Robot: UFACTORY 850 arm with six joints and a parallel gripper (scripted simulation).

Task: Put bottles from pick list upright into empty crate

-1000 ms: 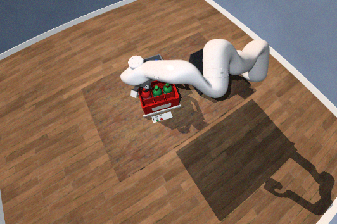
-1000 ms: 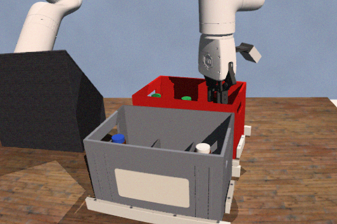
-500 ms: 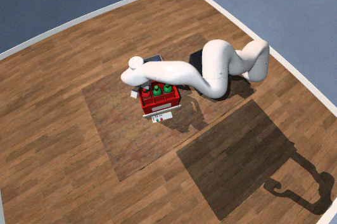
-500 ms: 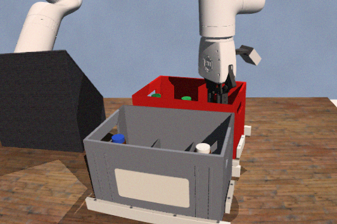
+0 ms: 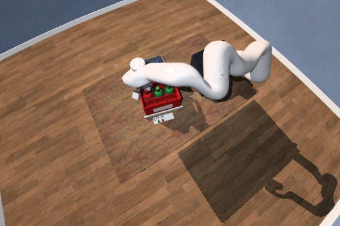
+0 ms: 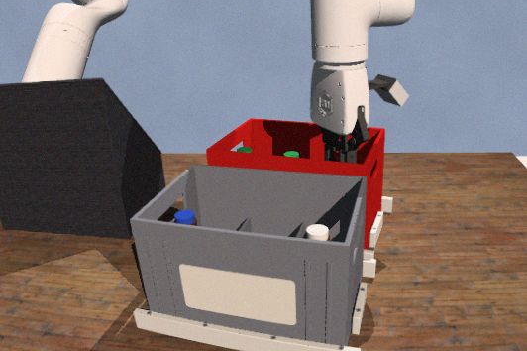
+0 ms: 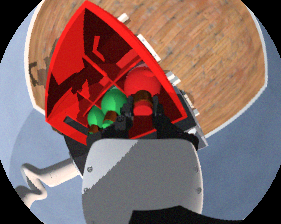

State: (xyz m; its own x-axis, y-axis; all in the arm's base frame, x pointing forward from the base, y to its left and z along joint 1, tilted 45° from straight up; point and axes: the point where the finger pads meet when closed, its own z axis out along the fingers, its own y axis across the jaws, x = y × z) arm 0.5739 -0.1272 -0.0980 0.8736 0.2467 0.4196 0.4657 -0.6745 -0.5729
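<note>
The gripper [image 6: 341, 155] [image 7: 142, 104] is shut on the neck of a red bottle [image 5: 147, 94] [image 7: 142, 82], low inside the red crate [image 5: 150, 110] [image 6: 267, 163] [image 7: 66, 75]. The bottle is upright in a corner compartment; its base is hidden. Beside it in the same row are a green bottle [image 5: 158, 92] [image 7: 113, 101] and another green bottle [image 5: 169, 89] [image 7: 95, 117]. The grey crate [image 6: 158, 252] holds a blue-capped bottle [image 6: 184, 217] and a white-capped bottle [image 6: 317, 232]. The pick list [image 5: 169, 117] lies beside the red crate, showing a green dot and a red dot.
White strips [image 6: 238, 331] run along the crates' bases. A large black block [image 6: 54, 153] stands beside the crates, near the arm's base. The arm reaches over both crates and hides much of the grey one in the top view.
</note>
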